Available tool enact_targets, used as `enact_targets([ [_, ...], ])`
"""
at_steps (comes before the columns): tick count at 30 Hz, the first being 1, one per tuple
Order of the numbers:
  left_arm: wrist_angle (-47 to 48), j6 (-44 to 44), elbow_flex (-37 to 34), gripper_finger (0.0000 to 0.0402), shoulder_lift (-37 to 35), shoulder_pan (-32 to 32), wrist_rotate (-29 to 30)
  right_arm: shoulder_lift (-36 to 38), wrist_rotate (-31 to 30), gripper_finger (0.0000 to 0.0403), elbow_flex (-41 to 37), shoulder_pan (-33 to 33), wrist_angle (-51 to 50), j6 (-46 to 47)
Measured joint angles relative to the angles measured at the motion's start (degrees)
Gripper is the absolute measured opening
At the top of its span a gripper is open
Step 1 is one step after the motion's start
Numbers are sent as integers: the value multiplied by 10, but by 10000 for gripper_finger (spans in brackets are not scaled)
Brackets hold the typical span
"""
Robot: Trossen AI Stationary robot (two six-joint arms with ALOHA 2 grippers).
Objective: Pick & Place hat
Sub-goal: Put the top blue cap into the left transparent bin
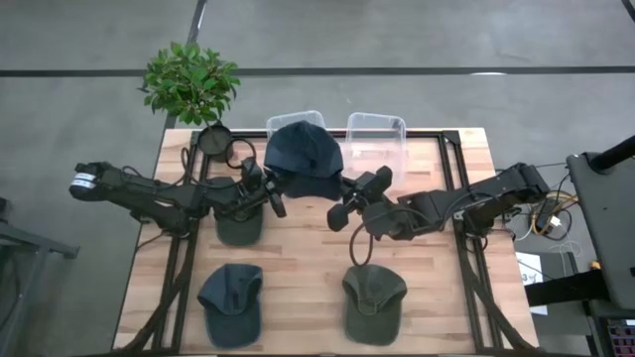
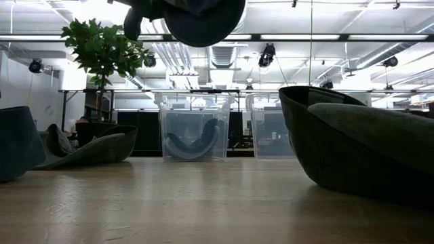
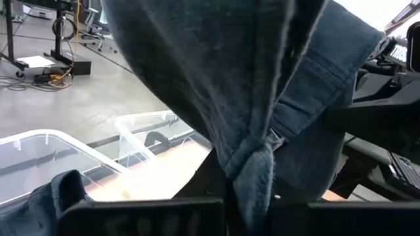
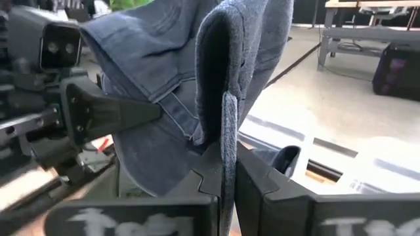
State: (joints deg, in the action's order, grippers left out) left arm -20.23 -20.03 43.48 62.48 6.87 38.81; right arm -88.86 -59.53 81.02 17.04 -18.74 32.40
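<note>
overhead, 1 blue hat [image 1: 304, 157] pinched by both jaws, 3 hats on table [image 1: 298, 260], 2 bins [image 1: 376, 131]

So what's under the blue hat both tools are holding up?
The blue hat hangs over the left clear bin, which already holds a dark hat. From above, the hat covers most of that bin.

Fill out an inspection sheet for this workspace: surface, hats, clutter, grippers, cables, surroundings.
Surface: wooden table, bare boards between the hats.
Job's things: dark blue hat held aloft by both arms above the left bin, which already holds a hat; right bin; three more hats on the table.
Clutter: nothing seen.
Grippers: left gripper and right gripper, jaws each clamped on the hat's fabric.
Cables: bundle beside the table's right edge.
Surroundings: potted plant at the far left corner.
</note>
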Motion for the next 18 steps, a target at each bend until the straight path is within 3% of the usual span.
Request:
enact_targets([
  [10,19,5,0,5,-6,-1,47,51,117,100,2,2,-121,-26],
  [13,-10,10,0,5,-13,-1,1,64,166,122,2,2,-210,-21],
  [18,-97,26,0,4,-27,0,-156,69,179,136,-16,4,-369,34],
])
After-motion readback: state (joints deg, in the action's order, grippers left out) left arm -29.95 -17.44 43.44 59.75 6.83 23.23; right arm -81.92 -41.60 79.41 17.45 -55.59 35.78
